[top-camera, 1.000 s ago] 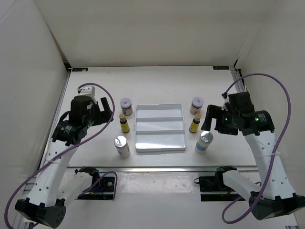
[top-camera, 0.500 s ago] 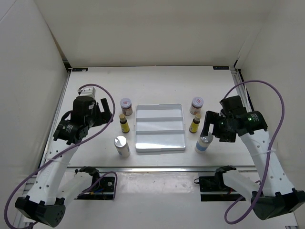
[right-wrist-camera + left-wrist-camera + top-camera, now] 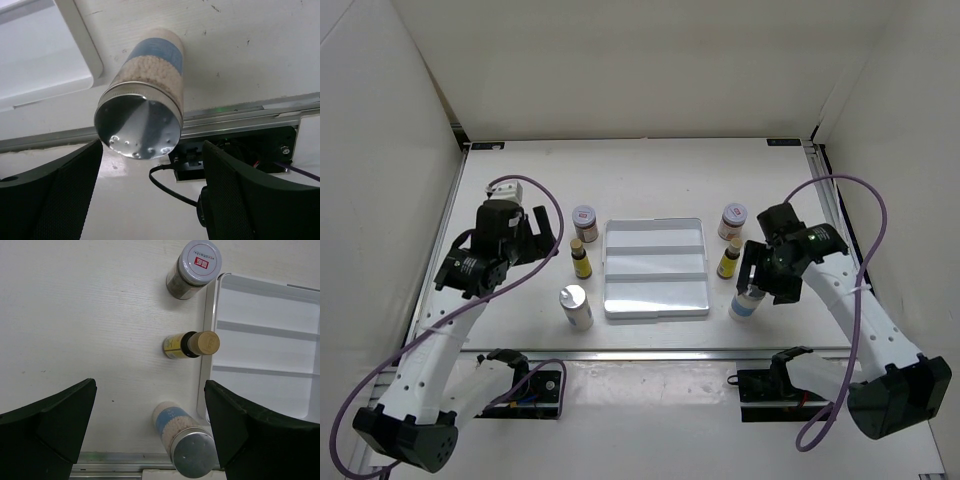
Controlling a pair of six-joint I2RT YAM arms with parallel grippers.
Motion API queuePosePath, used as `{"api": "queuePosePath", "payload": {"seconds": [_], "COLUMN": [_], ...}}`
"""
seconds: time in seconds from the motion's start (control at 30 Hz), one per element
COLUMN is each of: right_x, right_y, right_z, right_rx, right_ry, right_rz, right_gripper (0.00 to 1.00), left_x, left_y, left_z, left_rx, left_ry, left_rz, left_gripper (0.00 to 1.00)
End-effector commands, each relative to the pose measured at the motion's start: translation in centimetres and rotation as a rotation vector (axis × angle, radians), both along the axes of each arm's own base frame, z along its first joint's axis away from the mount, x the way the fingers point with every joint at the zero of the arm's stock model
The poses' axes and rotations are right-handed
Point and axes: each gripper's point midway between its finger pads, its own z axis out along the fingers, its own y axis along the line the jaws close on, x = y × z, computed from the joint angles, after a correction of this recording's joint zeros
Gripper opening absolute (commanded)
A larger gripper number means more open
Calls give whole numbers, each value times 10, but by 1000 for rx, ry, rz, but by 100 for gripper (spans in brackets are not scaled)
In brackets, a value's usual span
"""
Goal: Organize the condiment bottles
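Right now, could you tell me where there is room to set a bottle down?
The tray has three bare compartments, and the table behind it is open to the back wall. Both tray sides are crowded, three bottles each, with the right end effector over the near right bottle.

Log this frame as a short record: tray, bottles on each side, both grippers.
tray: white divided tray, three compartments, no bottle inside
left of tray: red-marked jar, yellow bottle, silver-capped bottle, all upright
right of tray: second red-marked jar, second yellow bottle, second silver-capped bottle
left gripper: open, holding nothing
right gripper: open, fingers on either side of the second silver-capped bottle, not closed on it
bottles sorted: none yet
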Motion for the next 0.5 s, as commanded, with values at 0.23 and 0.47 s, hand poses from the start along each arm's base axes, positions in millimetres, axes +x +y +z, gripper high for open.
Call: {"api": "queuePosePath", "payload": {"seconds": [0.23,0.47], "right_x": [16,25], "right_y": [5,9], "right_z": [-13,-20], "right_rx": [-14,-36], "right_ry": [-31,-28], "right_rz": [-40,-26], "right_gripper": [69,58], "left_x": [0,1], "left_y": [-6,-6], "left_z": [-3,-5], "left_rx": [-7,-4], "left_ry": [16,25], "left_rz": [-27,-27], "left_gripper": [100,100]}}
